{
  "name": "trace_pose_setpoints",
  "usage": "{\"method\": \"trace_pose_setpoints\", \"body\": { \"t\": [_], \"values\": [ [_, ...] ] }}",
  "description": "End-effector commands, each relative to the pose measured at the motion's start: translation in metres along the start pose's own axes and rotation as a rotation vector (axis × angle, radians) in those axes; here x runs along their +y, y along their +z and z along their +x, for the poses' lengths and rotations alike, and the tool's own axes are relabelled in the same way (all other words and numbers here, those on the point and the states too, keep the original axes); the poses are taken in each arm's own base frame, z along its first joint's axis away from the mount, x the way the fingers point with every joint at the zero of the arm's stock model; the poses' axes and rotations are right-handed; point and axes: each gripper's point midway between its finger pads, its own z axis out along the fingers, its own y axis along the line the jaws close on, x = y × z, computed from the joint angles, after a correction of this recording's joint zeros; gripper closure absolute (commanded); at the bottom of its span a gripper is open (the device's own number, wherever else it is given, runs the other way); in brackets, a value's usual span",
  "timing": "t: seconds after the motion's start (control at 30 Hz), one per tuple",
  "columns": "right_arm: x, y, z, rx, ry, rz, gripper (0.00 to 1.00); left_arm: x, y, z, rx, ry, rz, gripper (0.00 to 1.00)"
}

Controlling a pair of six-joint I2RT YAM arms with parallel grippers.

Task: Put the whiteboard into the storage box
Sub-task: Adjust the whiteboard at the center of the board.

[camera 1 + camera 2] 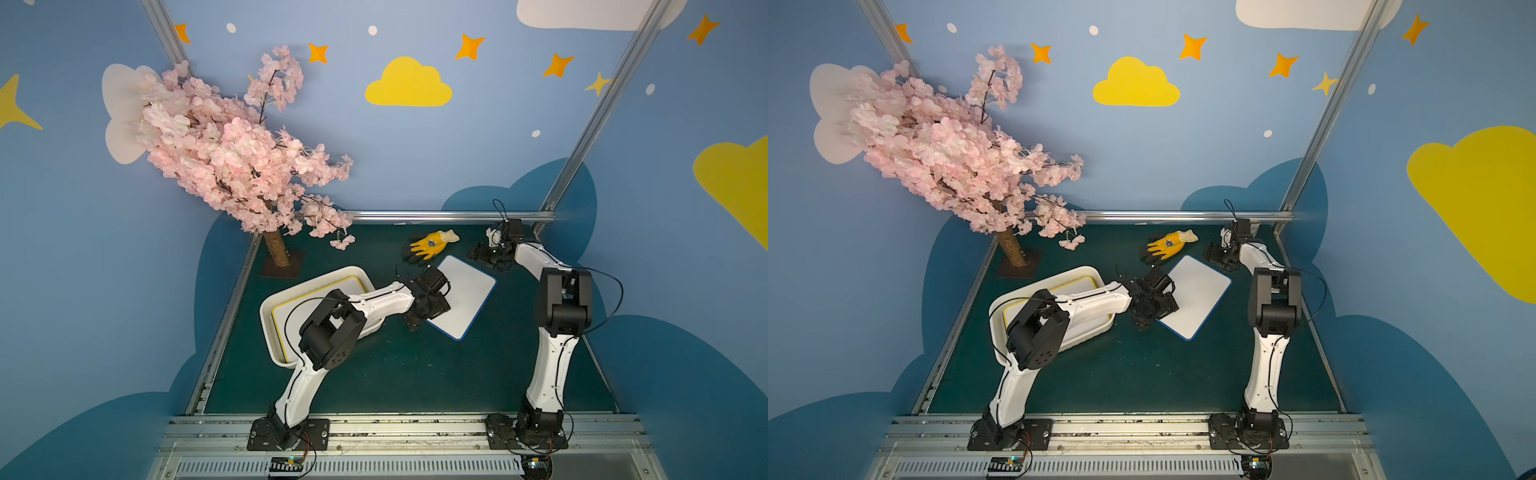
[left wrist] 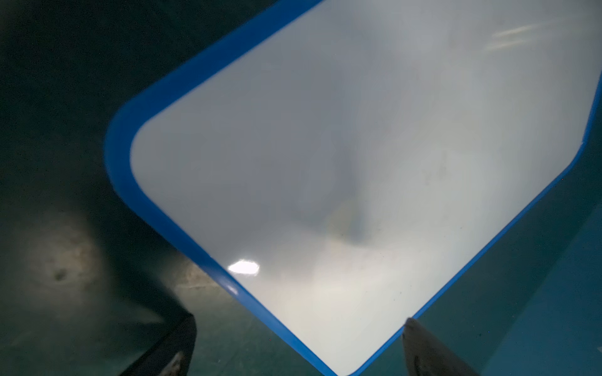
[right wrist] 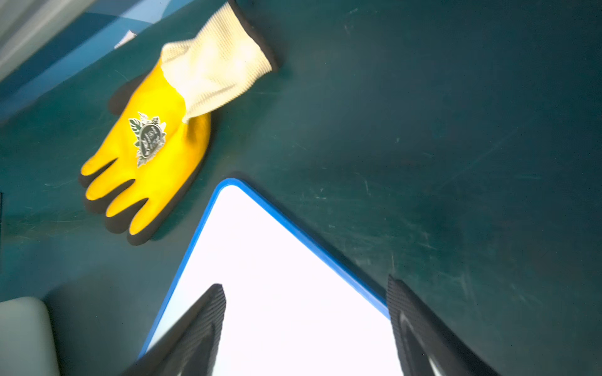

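Now, left claw point(image 1: 428, 311): spread open over board's point(image 1: 465, 299) near edge, gripping nothing.
Right claw point(image 1: 488, 257): open, straddling board's far edge.
Board: flat on mat point(image 1: 395, 374), between both claws.
Box point(image 1: 266, 320): behind left claw, under its arm.
Glove point(image 1: 432, 243): beside right claw.

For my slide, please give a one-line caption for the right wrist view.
Open right gripper over the edge of the blue-framed whiteboard, a yellow work glove nearby on the green table.

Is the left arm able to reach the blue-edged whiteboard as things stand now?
Probably yes: the open left gripper hangs over one corner of the whiteboard, nothing lies on top of it, and the glove is beside it.
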Motion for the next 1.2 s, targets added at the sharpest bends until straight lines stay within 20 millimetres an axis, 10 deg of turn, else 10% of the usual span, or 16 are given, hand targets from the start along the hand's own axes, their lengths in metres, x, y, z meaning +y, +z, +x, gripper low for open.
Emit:
{"method": "trace_pose_setpoints", "body": {
  "t": [0.0,1.17],
  "values": [
    [0.001,0.006,0.006,0.044,0.009,-0.031,0.21,-0.003,0.007,-0.007,0.0,-0.015,0.003,0.0],
    [-0.01,-0.003,0.087,0.306,0.114,0.039,0.23,0.031,0.038,-0.033,0.04,-0.037,-0.038,0.0]
  ]
}}
